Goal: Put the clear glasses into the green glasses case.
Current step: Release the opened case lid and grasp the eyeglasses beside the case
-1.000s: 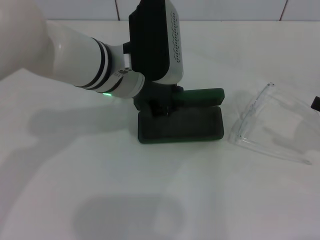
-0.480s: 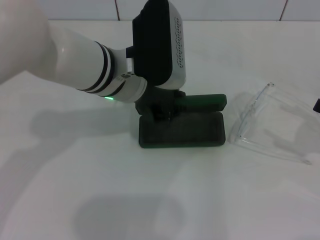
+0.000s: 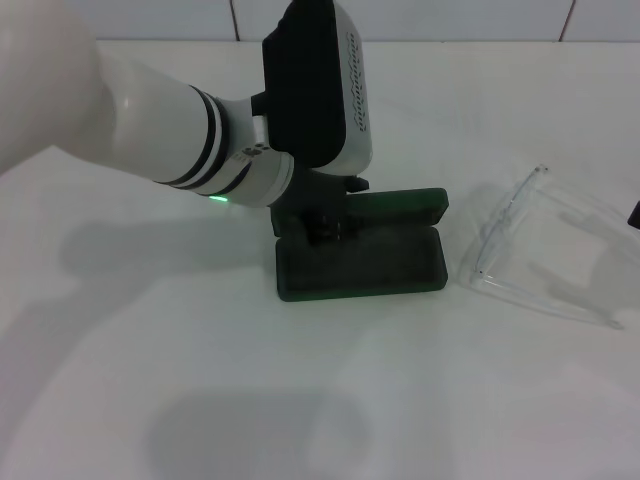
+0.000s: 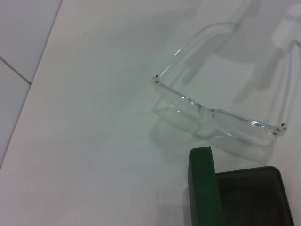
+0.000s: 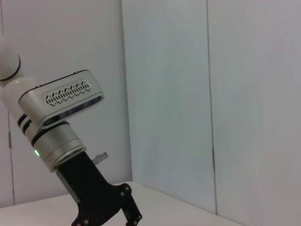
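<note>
Left gripper (image 3: 322, 226): low at the left end of the case (image 3: 400, 268), by the hinge side; its fingers are part open. Right gripper: barely in view at the head view's right edge, parked well off; its state not shown. Case: open on the table (image 3: 200, 380), lid (image 3: 400, 203) standing up at the back, tray facing up; dark lining, nothing inside. Glasses (image 3: 520, 250): on the table just right of the case, apart from it, arms unfolded and pointing away from the case, front bar nearest it. Step in hand, as judged: finishing with the case so it sits open and steady. Advice: let the lid go gently so it does not drop shut, lift straight up clear of the tray, and keep away from the glasses' thin arms.
</note>
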